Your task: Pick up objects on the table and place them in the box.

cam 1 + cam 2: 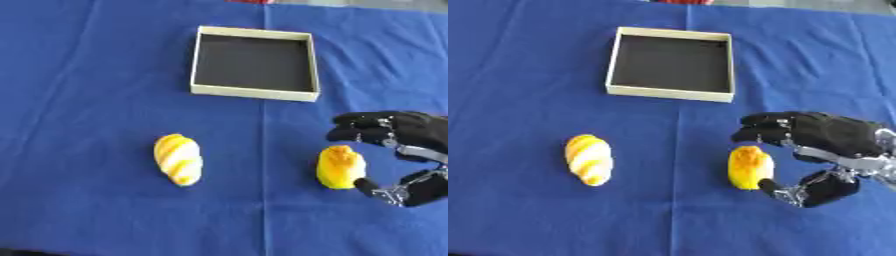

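Nearest me, my right hand (824, 145) spreads around the small yellow bread (750, 167), thumb touching its near end. Striped bread (178, 159) lies well left; beyond sits the box (254, 92).

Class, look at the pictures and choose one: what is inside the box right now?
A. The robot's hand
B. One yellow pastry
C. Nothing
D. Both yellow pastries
C. The box shows only its dark bare floor; both pastries lie on the blue cloth nearer the robot, and the right hand is beside the right-side one.
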Robot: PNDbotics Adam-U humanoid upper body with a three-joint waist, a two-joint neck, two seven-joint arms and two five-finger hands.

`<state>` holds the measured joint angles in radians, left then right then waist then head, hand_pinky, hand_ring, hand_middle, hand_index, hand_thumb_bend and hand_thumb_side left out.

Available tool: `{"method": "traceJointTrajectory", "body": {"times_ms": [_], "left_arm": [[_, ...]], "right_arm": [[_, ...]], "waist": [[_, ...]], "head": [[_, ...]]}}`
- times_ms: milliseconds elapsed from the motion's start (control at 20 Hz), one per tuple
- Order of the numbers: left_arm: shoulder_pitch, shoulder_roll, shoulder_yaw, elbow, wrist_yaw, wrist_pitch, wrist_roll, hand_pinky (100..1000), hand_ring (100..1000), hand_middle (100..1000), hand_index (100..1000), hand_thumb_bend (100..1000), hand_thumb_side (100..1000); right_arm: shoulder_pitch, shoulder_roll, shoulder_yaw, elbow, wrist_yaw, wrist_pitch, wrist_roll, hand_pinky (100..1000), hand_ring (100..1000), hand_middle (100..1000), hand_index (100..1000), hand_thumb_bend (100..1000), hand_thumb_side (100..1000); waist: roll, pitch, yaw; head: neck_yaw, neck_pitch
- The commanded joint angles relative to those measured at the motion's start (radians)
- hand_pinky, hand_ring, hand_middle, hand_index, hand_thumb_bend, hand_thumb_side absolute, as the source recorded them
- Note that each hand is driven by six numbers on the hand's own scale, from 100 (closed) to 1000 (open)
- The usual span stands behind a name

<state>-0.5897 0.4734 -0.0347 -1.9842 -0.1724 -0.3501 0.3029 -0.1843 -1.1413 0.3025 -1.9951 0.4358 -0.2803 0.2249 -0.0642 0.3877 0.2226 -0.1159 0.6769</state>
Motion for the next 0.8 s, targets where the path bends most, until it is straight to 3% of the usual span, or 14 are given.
{"method": "traceJointTrajectory", "body": {"times_ms": [50,300,400,450,650,800], "left_arm": [[-0.016,0.009,0.001,-0.016,0.006,-0.001,-0.005,872,939,776,795,100,586],[-0.014,0.006,0.001,-0.016,0.009,0.0,-0.007,870,942,776,793,100,585],[-0.013,0.007,0.0,-0.016,0.01,0.0,-0.009,870,942,776,793,100,584],[-0.013,0.007,0.0,-0.016,0.011,0.0,-0.01,870,943,776,793,100,584],[-0.013,0.007,-0.002,-0.016,0.015,0.001,-0.015,870,944,776,792,100,581],[-0.013,0.007,-0.005,-0.016,0.018,0.002,-0.018,870,945,777,792,100,581]], "right_arm": [[-0.005,-0.012,-0.007,-0.005,0.031,0.022,0.003,861,1000,871,968,196,290],[0.006,-0.003,0.003,-0.005,0.067,0.036,0.032,861,1000,874,970,228,287],[0.012,-0.001,0.008,-0.005,0.082,0.039,0.049,862,1000,875,970,297,177],[0.015,0.0,0.011,-0.005,0.088,0.039,0.06,862,1000,872,970,389,100],[0.015,0.003,0.012,-0.005,0.093,0.046,0.094,861,1000,862,963,356,100],[0.008,0.004,0.01,-0.005,0.089,0.065,0.094,855,1000,842,947,389,100]], "waist": [[0.002,-0.014,0.002],[0.002,-0.006,0.005],[0.002,-0.004,0.005],[0.002,-0.003,0.005],[0.001,0.0,0.005],[0.001,0.0,0.005]], "head": [[-0.002,-0.001],[0.0,0.002],[0.0,0.004],[0.0,0.005],[0.001,0.009],[-0.001,0.009]]}}
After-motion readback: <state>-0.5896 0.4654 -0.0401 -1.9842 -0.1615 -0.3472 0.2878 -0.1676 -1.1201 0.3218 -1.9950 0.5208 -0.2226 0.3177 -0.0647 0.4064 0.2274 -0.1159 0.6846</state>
